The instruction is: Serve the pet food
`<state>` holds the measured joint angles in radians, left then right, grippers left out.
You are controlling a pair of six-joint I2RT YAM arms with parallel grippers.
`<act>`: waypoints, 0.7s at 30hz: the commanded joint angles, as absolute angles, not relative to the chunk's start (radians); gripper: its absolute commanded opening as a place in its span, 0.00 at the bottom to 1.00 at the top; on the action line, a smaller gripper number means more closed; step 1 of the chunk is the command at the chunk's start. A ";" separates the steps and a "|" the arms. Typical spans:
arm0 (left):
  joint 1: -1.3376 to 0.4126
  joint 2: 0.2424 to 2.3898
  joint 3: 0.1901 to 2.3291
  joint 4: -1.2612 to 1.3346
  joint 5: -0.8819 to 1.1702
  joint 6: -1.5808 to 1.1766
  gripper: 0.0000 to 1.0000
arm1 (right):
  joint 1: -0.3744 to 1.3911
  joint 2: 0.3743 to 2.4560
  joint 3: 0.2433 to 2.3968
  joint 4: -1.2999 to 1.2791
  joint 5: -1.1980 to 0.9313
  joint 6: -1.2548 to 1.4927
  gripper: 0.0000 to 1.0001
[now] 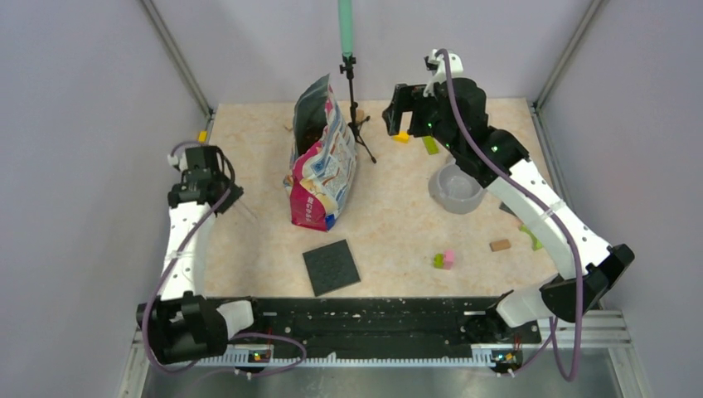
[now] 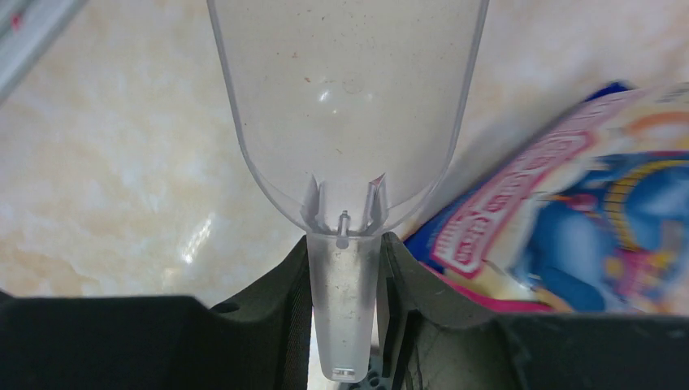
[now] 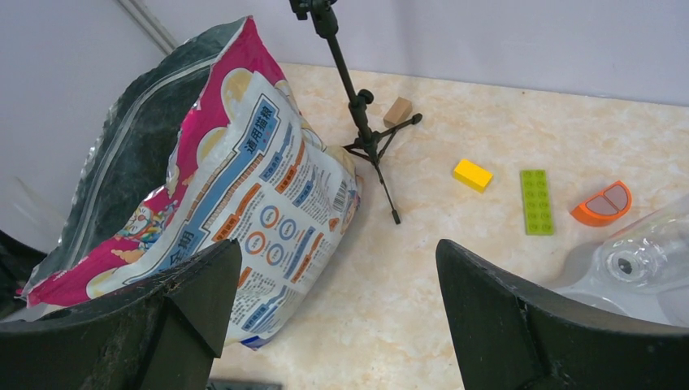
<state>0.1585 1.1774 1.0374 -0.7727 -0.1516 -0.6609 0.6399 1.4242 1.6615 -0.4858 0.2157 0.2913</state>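
Only your left wrist view shows the clear scoop (image 2: 345,122), its handle pinched by the left gripper (image 2: 345,252); that arm sits folded at the table's (image 1: 398,224) left edge. The pet food bag (image 1: 322,166) stands centre-back. Your right gripper (image 3: 337,248), jaws spread, reaches far back.

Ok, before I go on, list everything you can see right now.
pet food bag: one, pink and blue, standing open left of centre.
scoop: one, clear, at the table's left.
bowl: one, grey, right of centre.
mat: one, black square, near front edge.
tripod: one, black, green pole, beside the bag.
toy blocks: at least seven, mixed colours, mostly right.
left gripper: black, closed on the scoop's handle.
right gripper: black, open, at the back, just right of centre.
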 commanded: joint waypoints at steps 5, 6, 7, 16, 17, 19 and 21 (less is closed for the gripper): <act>0.157 0.991 1.342 -0.712 0.079 -0.423 0.00 | 0.630 1.423 1.679 -0.442 0.202 0.310 0.91; 0.154 0.975 1.379 -0.691 0.105 -0.411 0.00 | 0.631 1.422 1.681 -0.437 0.209 0.310 0.90; 0.153 0.964 1.414 -0.670 0.125 -0.402 0.00 | 0.631 1.419 1.683 -0.434 0.218 0.307 0.90; -0.241 1.135 1.768 -0.756 0.156 -0.335 0.00 | 0.630 1.306 1.574 -0.354 0.417 0.329 0.90; -0.303 1.157 1.780 -0.761 0.139 -0.340 0.00 | 0.628 1.288 1.560 -0.355 0.458 0.330 0.91; -0.444 1.210 1.802 -0.774 0.077 -0.337 0.00 | 0.622 1.246 1.531 -0.357 0.550 0.330 0.91; -0.553 1.270 1.831 -0.812 -0.031 -0.315 0.00 | 0.617 1.186 1.490 -0.334 0.636 0.304 0.90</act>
<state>-0.3859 1.1568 1.7866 -0.7422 0.1219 -0.3626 0.6369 1.3106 1.5291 -0.4080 0.4255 0.3180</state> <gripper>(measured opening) 0.331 0.905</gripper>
